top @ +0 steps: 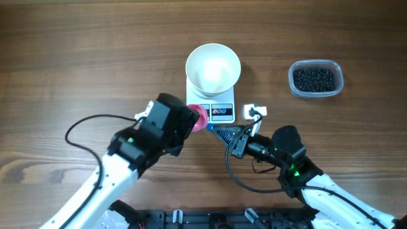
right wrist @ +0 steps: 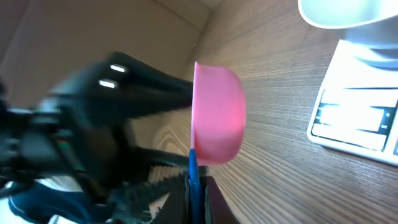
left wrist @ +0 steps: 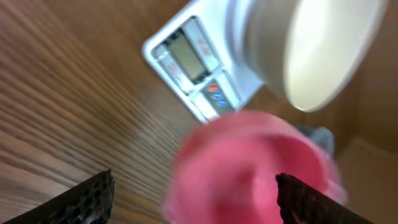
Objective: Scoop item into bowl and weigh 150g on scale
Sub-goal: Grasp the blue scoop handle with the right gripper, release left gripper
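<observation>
Overhead: white bowl [top: 213, 67] sits on the scale [top: 212, 109], covering its 12 o'clock half. The display and buttons are exposed at 6 o'clock. Black pellets [top: 315, 77] lie in a clear tub [top: 293, 81] at 3 o'clock of the bowl, well apart from it, on the wooden table [top: 76, 51]. Pink scoop [top: 200, 117] with a blue handle is just off the scale's 7 o'clock corner. At its handle the right gripper [top: 224, 133] is clenched; the right wrist view shows the blue strip pinched between its fingers. Beside the cup, the left gripper [top: 189, 121] is released: the left wrist view shows its fingers [left wrist: 93, 198] spread wide, with the blurred pink cup between them. Contact with the cup: cannot tell.
</observation>
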Available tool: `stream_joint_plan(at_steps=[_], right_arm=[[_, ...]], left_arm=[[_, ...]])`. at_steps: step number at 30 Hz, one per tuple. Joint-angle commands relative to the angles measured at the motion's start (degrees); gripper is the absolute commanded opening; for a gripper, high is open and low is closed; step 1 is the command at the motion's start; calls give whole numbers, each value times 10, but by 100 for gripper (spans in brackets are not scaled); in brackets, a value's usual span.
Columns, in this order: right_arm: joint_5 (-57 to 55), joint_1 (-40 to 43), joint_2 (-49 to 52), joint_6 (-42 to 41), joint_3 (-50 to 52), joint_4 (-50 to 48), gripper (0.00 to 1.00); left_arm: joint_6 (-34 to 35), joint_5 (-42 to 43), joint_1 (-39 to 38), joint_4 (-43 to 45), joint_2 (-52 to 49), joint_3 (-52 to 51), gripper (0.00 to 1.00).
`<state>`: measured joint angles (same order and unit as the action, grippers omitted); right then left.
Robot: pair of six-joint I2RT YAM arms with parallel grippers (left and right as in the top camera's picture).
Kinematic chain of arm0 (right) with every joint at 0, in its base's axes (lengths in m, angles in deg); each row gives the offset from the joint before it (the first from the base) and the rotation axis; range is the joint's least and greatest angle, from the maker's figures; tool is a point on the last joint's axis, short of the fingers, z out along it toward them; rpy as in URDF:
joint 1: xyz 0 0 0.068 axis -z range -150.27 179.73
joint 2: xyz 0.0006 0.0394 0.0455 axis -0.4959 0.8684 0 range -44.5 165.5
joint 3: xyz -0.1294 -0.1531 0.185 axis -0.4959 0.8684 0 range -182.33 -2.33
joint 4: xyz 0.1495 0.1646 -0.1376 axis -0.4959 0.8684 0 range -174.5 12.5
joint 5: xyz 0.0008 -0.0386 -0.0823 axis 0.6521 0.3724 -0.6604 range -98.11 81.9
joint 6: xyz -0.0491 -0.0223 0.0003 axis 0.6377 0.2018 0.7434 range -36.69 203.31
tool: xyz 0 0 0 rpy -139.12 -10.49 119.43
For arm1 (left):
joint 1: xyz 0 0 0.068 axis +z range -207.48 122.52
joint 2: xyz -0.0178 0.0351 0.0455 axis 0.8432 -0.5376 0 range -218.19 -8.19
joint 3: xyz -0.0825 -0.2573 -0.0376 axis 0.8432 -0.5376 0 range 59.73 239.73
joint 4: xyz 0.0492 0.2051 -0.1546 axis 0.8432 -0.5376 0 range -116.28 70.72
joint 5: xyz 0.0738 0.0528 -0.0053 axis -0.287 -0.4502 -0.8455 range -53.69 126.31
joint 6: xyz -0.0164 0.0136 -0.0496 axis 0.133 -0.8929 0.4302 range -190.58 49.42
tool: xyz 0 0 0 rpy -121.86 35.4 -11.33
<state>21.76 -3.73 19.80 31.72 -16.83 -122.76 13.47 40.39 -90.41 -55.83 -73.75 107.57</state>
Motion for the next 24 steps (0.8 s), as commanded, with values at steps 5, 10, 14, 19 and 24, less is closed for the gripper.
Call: stream_joint_plan(at_steps=[5, 10, 14, 19, 24], right_arm=[[19, -2, -5, 61, -9, 2, 4], [28, -2, -5, 69, -9, 4, 5], [28, -2, -5, 82, -9, 5, 4], [28, 0, -11, 97, -10, 9, 5], [32, 33, -32, 131, -39, 80, 4]], left_arm=[[-131, -64, 3, -3, 100, -3, 91], [-183, -81, 3, -5, 146, -3, 100], [-183, -87, 3, -18, 162, -3, 100], [-183, -87, 3, -38, 162, -3, 100], [-183, -96, 3, -40, 162, -3, 100]])
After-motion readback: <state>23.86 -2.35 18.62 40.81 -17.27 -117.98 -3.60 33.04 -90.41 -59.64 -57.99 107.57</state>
